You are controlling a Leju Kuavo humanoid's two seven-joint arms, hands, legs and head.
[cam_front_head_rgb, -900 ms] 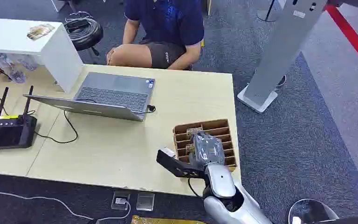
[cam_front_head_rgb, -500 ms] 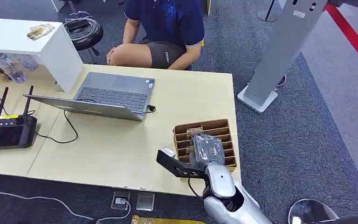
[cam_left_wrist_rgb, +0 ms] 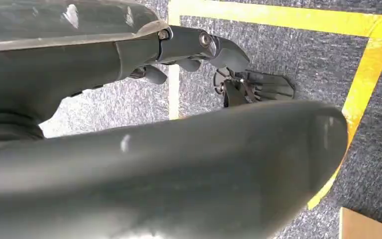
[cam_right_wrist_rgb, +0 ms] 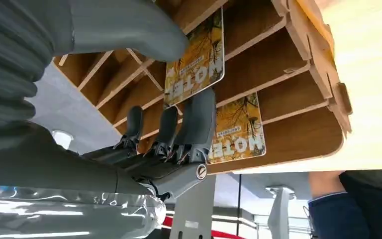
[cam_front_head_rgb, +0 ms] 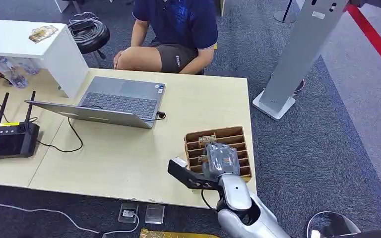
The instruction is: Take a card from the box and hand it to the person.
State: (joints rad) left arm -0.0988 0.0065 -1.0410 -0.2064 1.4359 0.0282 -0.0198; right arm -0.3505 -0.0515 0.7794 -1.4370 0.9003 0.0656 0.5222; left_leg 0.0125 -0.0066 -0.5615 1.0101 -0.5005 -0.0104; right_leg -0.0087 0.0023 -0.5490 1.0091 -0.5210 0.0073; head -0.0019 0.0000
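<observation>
A brown wooden slotted box (cam_front_head_rgb: pixel 238 135) stands near the table's right edge. My right hand (cam_front_head_rgb: pixel 220 158) reaches down into it. In the right wrist view a yellow card printed HOTEL (cam_right_wrist_rgb: pixel 195 57) stands in a slot. The thumb (cam_right_wrist_rgb: pixel 129 25) touches the card's edge and the dark fingers (cam_right_wrist_rgb: pixel 199 119) lie at its opposite edge, spread apart from the thumb. A second card (cam_right_wrist_rgb: pixel 236 132) stands in another slot. The person (cam_front_head_rgb: pixel 176 27) sits at the far side of the table. My left hand (cam_left_wrist_rgb: pixel 199 42) hangs over the floor with nothing in it.
An open laptop (cam_front_head_rgb: pixel 116 101) sits in the middle of the table (cam_front_head_rgb: pixel 119 158), with a black controller (cam_front_head_rgb: pixel 7 140) at the left. A white shelf (cam_front_head_rgb: pixel 39 47) stands at the back left and a grey pillar (cam_front_head_rgb: pixel 297 54) stands on the carpet to the right.
My right hand has barely shifted over the box. Nothing else has moved.
</observation>
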